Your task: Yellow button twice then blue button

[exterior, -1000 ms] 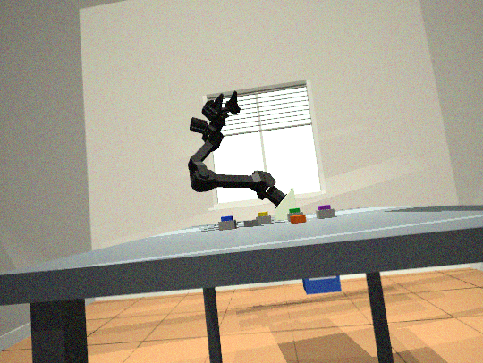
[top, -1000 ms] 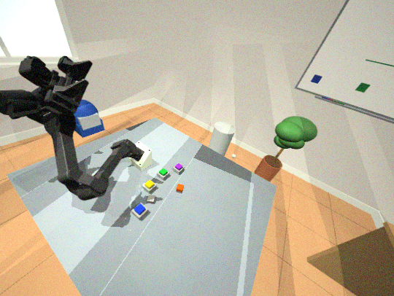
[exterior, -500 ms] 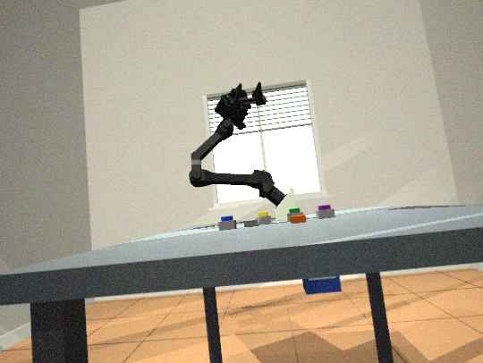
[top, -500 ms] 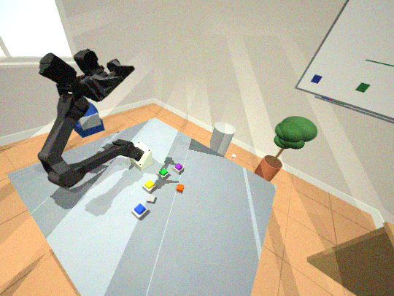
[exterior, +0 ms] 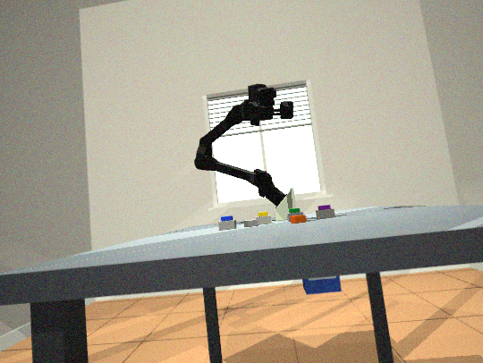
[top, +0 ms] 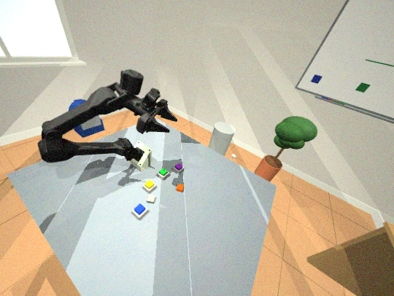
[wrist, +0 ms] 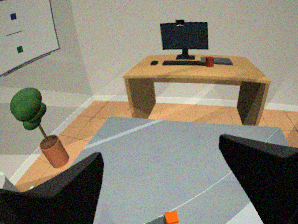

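Note:
The yellow button (top: pixel 149 184) (exterior: pixel 263 215) sits on a pale base on the table, between the green button and the blue button. The blue button (top: pixel 139 209) (exterior: pixel 226 218) sits on its own pale base. Neither button shows in the wrist view. My gripper (top: pixel 173 125) (wrist: pixel 162 151) is open and empty, high above the table and well above the buttons. In the exterior view the fingers are too dark and foreshortened to tell apart.
A green button (top: pixel 163 171) (exterior: pixel 294 210) and a purple button (top: pixel 178 167) (exterior: pixel 324 207) stand beyond the yellow one. An orange block (top: pixel 180 188) (exterior: pixel 298 219) (wrist: pixel 171 217) lies near them. A small whitish block (top: pixel 151 198) (exterior: pixel 250 223) lies between the yellow and blue buttons. A cream wedge (top: pixel 144 159) stands by the arm's base.

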`<state>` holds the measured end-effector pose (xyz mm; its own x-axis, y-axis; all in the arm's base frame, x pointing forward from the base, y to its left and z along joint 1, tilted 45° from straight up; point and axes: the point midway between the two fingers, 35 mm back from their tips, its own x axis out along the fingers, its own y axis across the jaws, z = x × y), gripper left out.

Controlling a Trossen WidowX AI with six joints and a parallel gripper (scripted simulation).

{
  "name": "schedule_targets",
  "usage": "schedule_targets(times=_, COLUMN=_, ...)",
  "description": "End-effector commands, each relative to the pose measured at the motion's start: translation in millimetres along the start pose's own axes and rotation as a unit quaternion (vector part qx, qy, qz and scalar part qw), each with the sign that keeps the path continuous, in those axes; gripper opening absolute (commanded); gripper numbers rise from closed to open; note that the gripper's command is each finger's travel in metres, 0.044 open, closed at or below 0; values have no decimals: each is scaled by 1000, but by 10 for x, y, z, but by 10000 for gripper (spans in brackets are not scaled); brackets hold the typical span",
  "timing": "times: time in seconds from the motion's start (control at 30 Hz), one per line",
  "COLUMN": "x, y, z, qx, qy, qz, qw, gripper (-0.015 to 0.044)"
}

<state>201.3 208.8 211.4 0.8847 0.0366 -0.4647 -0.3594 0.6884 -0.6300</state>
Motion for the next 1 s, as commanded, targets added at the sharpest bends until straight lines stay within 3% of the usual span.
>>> schedule_targets(times=0.0, x=392, y=-199, z=-655, qx=30, qy=177, qz=-26, qw=983, gripper=400)
schedule_targets(times=0.17, x=483, y=-436, z=-1369, qx=76, qy=361, qz=-63, qw=927, gripper=400)
schedule_targets(times=0.37, x=218, y=-698, z=-2083, qx=142, qy=568, qz=-120, qw=802, gripper=400)
schedule_targets(times=0.73, x=187, y=-715, z=-2123, qx=147, qy=582, qz=-125, qw=790, gripper=400)
schedule_targets(times=0.97, x=363, y=-736, z=-2693, qx=147, qy=581, qz=-125, qw=791, gripper=216)
